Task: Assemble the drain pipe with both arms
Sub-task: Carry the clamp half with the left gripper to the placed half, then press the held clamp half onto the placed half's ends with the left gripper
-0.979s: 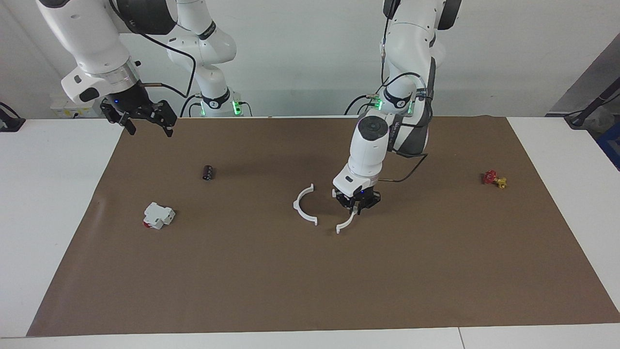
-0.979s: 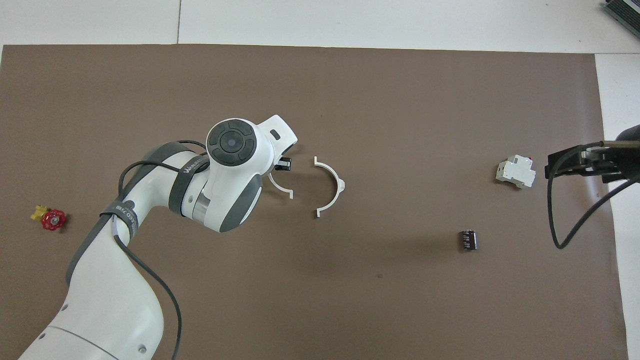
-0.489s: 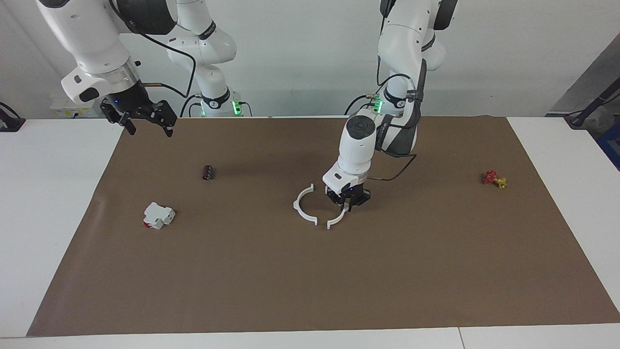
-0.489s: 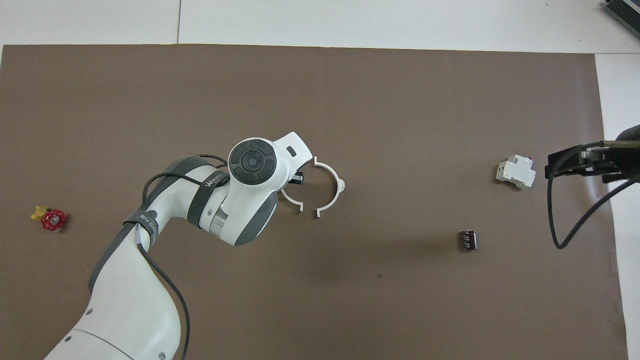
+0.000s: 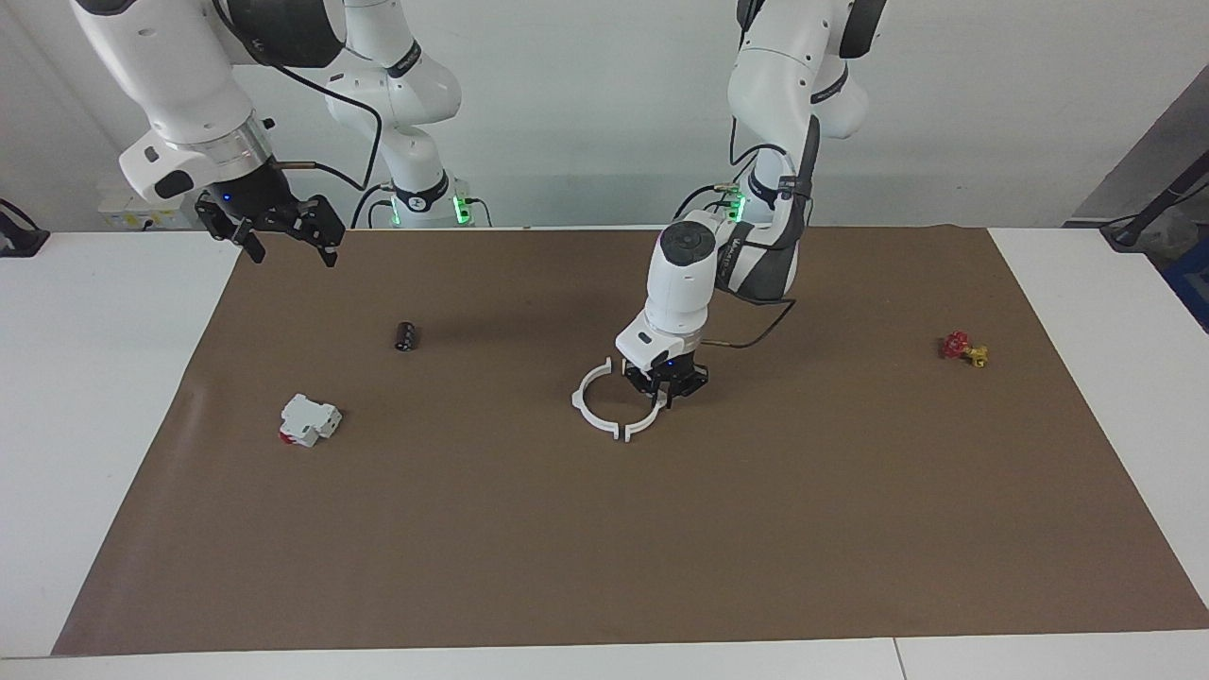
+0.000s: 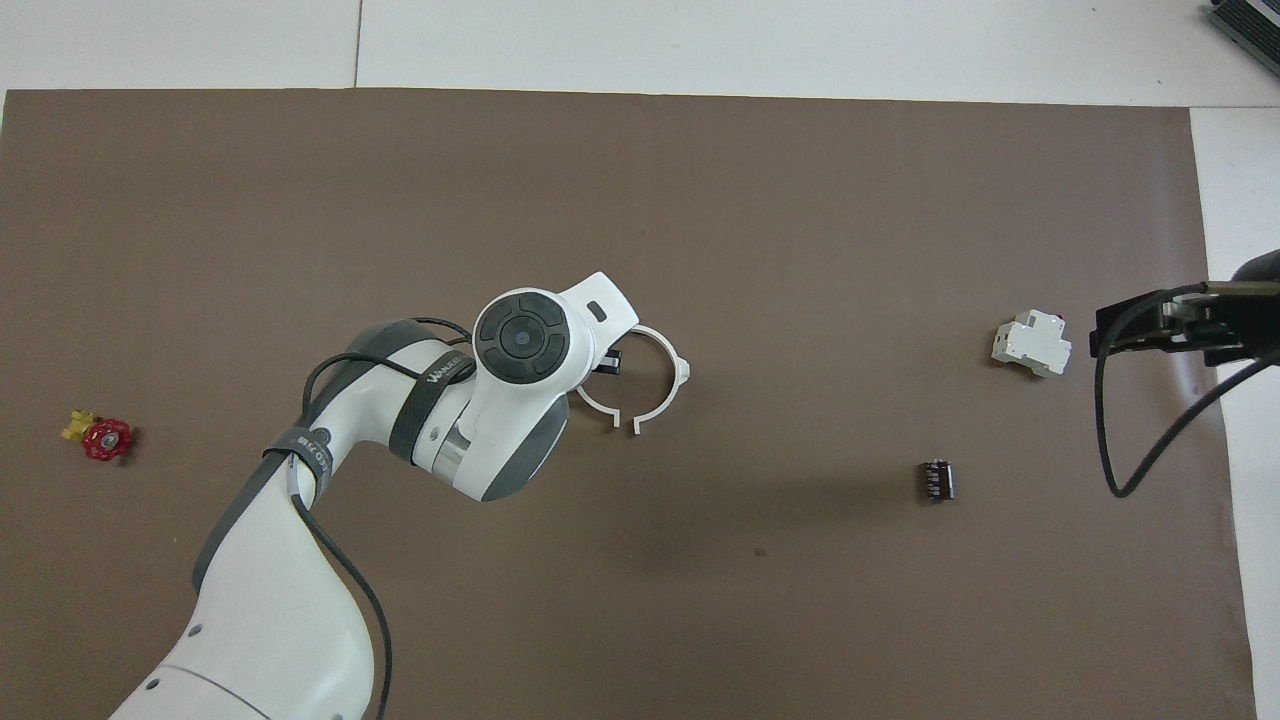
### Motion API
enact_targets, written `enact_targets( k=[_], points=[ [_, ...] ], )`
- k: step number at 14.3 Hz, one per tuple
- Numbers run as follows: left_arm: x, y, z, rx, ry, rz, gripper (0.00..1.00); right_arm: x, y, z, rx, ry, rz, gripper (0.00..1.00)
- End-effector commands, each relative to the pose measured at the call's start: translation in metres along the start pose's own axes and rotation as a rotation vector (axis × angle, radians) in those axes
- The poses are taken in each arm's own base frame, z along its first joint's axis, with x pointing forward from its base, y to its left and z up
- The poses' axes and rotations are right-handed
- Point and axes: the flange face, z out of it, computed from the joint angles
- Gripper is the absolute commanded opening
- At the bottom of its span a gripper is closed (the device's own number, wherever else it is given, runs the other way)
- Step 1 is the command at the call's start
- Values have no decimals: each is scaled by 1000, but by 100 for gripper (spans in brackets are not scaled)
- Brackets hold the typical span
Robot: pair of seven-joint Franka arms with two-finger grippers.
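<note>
A white wall stands at the robots' end of the room, and a brown mat (image 5: 604, 529) covers most of the white table (image 5: 85, 397). The right gripper (image 5: 283, 241) hangs high with its fingers spread and nothing between them, over the mat's corner at the right arm's end, where that arm waits. Below it, a blocky white part (image 5: 309, 419) with a red spot lies on the mat, and a small black cylinder (image 5: 405, 335) lies nearer to the robots. At mid-mat the left gripper (image 5: 667, 399) is down low, its fingertips closed on one white arc (image 6: 598, 404). The other arc (image 5: 590, 404) lies flat just beside it, toward the right arm's end. Their ends nearly meet, a narrow gap showing at the pair farther from the robots. Well off toward the left arm's end sits a small red and yellow valve (image 5: 963, 349).
</note>
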Motion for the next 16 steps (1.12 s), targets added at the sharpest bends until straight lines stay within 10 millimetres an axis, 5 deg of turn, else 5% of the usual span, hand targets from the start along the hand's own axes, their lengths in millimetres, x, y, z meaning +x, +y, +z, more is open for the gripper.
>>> enact_targets(
  k=[1,16],
  points=[
    [-7,4,-2,11,20,2,0,0,1,-3,1,5,-17,100],
    [-20,12,3,20,-4,-43,0,0,2,-3,1,5,-16,100]
  ],
)
